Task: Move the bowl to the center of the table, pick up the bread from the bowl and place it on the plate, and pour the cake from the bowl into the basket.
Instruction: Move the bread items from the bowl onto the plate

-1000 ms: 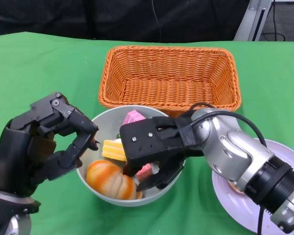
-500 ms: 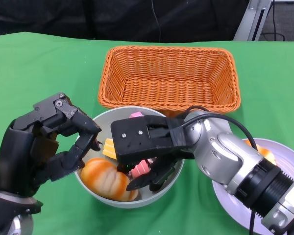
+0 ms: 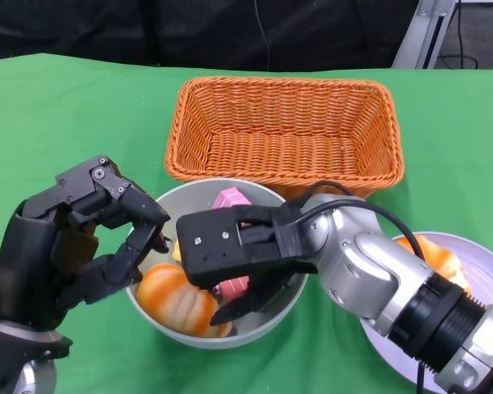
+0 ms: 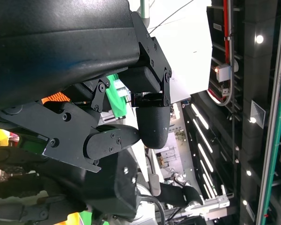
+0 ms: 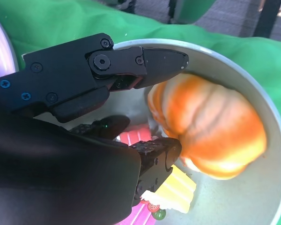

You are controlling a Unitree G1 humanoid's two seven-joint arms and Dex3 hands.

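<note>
The round orange-and-white ribbed bread (image 3: 179, 297) lies in the pale grey round bowl (image 3: 267, 327), on the side of the bowl that is toward the robot's left. The bowl stands on the green table (image 3: 74, 115), just in front of the orange woven wicker basket (image 3: 286, 127). The black right hand (image 3: 234, 263) reaches into the bowl from the other side. In the right wrist view the bread (image 5: 210, 131) lies directly ahead of the fingers (image 5: 154, 60): 1 finger lies over its top edge and another (image 5: 157, 154) comes close to its lower side. The fingers are spread about as wide as the bread, but I cannot tell if they already press on it, so I judge the hand is not yet holding it. The long axis of the bread runs across the line of the fingers, which suits a grasp across its short side.

The black left hand (image 3: 74, 238) hovers beside the bowl rim with its fingers curled and nearly closed, holding nothing; it is also close to the bread, but the right hand is nearer. The pink cake piece (image 3: 231, 199) and the yellow cake piece (image 5: 175, 190) lie in the bowl beside the bread. The lilac round plate (image 3: 485, 263) is on the robot's right, and it already carries an orange piece.
</note>
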